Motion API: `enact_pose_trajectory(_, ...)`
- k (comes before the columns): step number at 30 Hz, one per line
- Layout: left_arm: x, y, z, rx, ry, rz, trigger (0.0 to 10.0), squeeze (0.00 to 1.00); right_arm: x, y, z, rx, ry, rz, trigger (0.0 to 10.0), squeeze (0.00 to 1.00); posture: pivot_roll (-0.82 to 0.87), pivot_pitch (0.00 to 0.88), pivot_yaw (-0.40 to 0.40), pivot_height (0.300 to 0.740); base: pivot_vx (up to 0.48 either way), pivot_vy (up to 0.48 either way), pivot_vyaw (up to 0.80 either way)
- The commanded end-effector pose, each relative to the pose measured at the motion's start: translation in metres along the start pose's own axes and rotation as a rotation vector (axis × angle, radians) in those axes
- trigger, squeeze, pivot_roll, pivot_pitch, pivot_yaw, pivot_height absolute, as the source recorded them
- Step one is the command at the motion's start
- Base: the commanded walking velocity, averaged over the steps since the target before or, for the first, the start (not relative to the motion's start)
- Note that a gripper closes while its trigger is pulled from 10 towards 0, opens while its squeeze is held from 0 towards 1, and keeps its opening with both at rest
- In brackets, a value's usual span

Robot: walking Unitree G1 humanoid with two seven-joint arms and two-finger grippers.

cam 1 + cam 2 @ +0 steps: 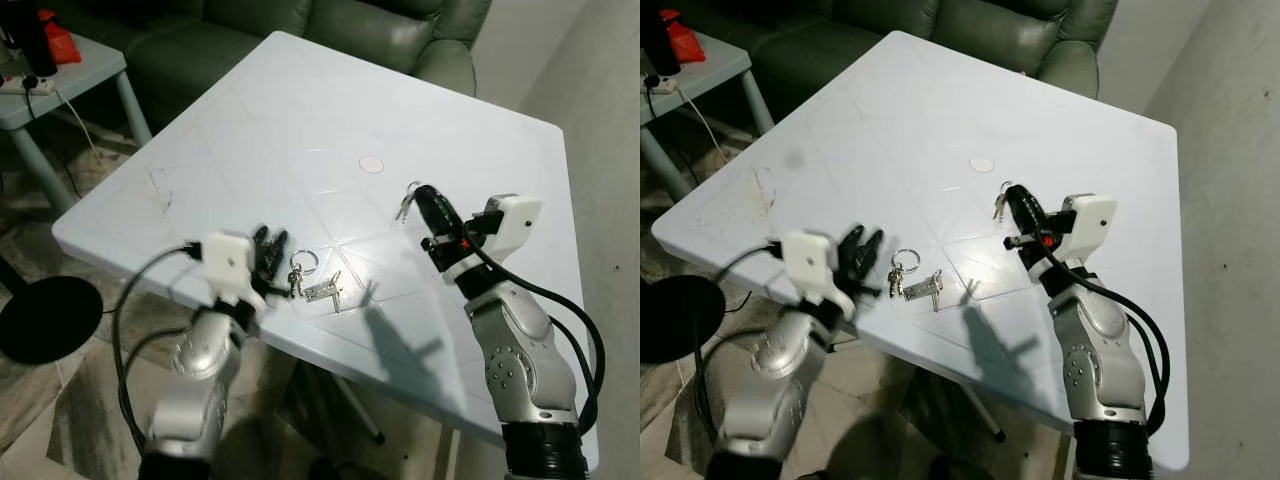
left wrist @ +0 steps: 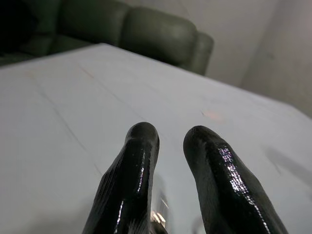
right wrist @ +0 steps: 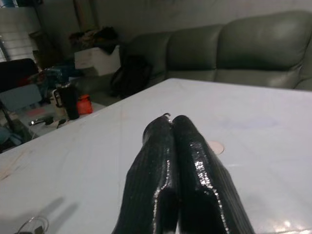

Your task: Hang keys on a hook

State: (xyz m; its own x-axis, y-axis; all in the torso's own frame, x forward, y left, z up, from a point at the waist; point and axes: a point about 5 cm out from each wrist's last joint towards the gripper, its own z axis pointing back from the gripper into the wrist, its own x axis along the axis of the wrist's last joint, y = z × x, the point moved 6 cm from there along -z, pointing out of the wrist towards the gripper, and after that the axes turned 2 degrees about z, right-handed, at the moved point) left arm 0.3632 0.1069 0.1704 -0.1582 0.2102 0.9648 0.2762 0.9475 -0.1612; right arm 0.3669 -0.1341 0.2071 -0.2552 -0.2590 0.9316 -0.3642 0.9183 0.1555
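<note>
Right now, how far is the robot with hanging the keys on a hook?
Partly started. The right gripper is shut on a small ring with keys and holds it above the white table. A bunch of keys lies on the table, not yet picked up. The left gripper is open, just beside the keys. Left to do: grasp the keys and put their ring on the hook.

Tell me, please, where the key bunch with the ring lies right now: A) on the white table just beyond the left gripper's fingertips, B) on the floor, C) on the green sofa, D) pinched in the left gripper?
A: the key bunch rests flat on the white table, just ahead of the left gripper, whose fingers are parted.
</note>
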Motion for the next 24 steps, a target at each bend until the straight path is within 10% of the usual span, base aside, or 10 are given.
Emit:
enact_pose_trajectory(1,-0.001,0.006,-0.001,0.017,0.006,0.028,10.0,0.00,0.006,-0.010,0.000,-0.048,-0.028,0.033,0.0,0.00,-0.03,0.059,-0.108,0.740,0.000,0.000,0.00)
enact_pose_trajectory(2,0.001,0.008,-0.002,0.017,0.000,0.033,10.0,0.00,0.007,-0.011,0.001,-0.057,-0.032,0.040,0.4,0.00,-0.03,0.059,-0.108,0.740,0.000,0.000,0.00)
enact_pose_trajectory(5,0.009,0.017,-0.003,0.018,-0.021,0.030,10.0,0.00,0.004,-0.014,0.003,-0.092,-0.023,0.094,10.0,0.00,-0.04,0.031,-0.090,0.740,0.000,0.000,0.00)
enact_pose_trajectory(24,0.000,0.049,0.004,0.111,0.012,0.066,10.0,0.00,-0.029,-0.015,0.010,-0.174,0.079,0.244,10.0,0.00,-0.02,0.000,-0.072,0.740,0.000,0.000,0.00)
